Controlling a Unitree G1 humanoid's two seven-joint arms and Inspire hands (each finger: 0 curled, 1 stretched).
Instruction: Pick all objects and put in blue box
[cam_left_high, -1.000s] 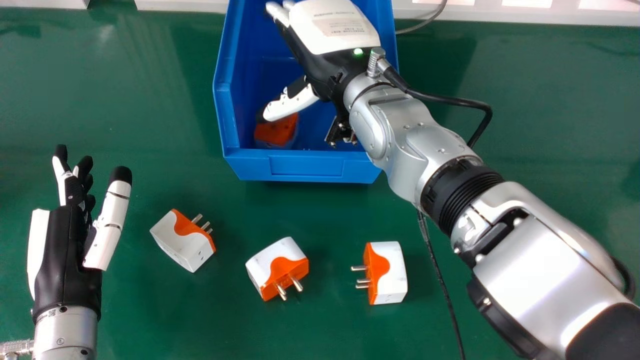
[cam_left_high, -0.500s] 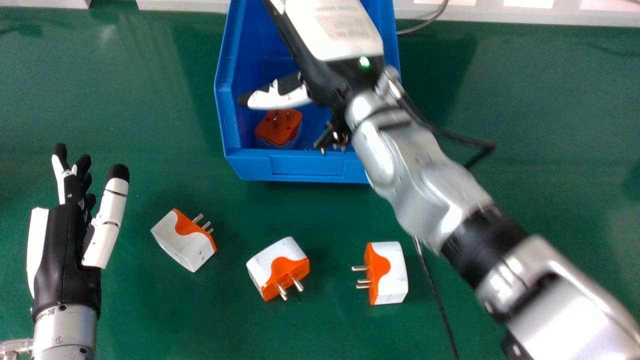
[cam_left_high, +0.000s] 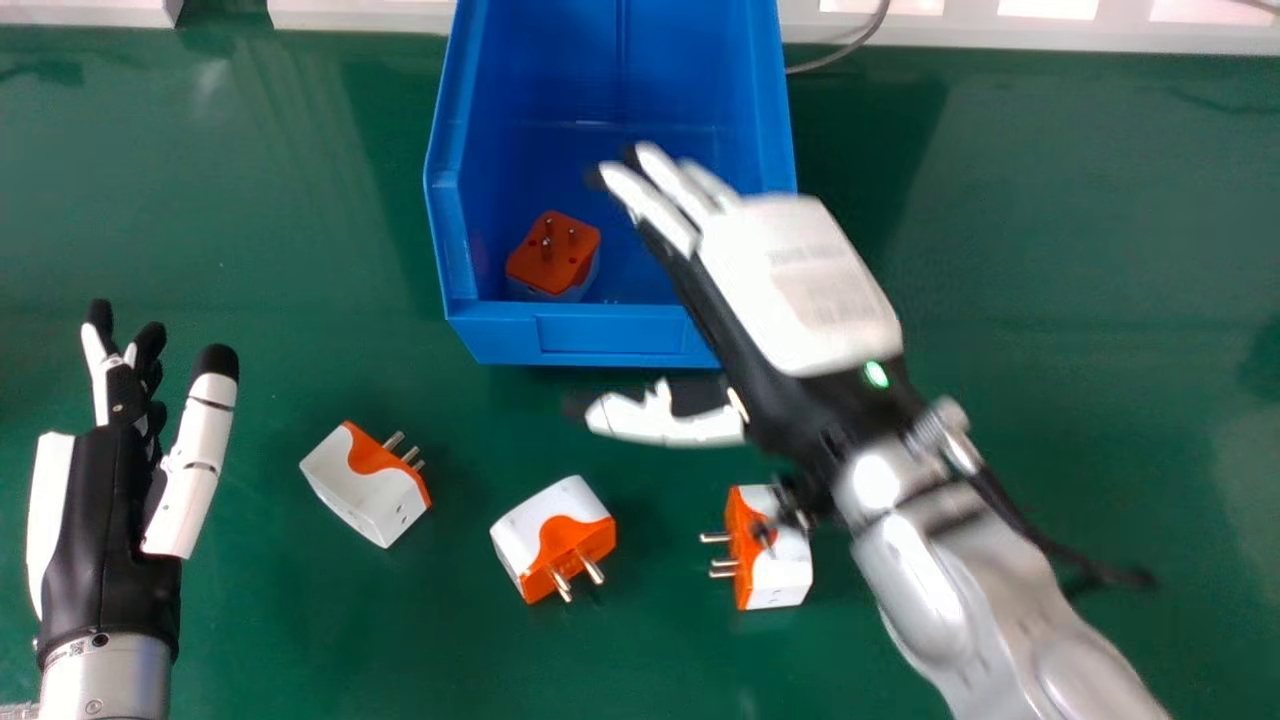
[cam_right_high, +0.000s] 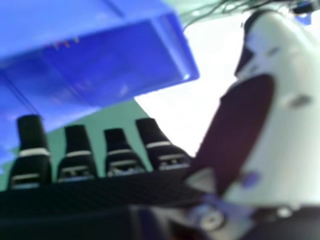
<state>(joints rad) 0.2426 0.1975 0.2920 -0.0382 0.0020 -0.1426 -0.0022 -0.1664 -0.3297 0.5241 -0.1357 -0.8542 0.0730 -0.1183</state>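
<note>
Your blue box sits far of the loose adapters, probably so either arm can drop into it. Your right hand is empty over the box's near right edge, fingers nearly straight and thumb spread wide, likely to clear the next plug body. Your left hand rests at the left, relaxed, open and empty, perhaps to leave room. Count four plug adapters: one prongs-up in the box's near left corner, three spaced across the green table at left, middle and right; one box, two hands.
</note>
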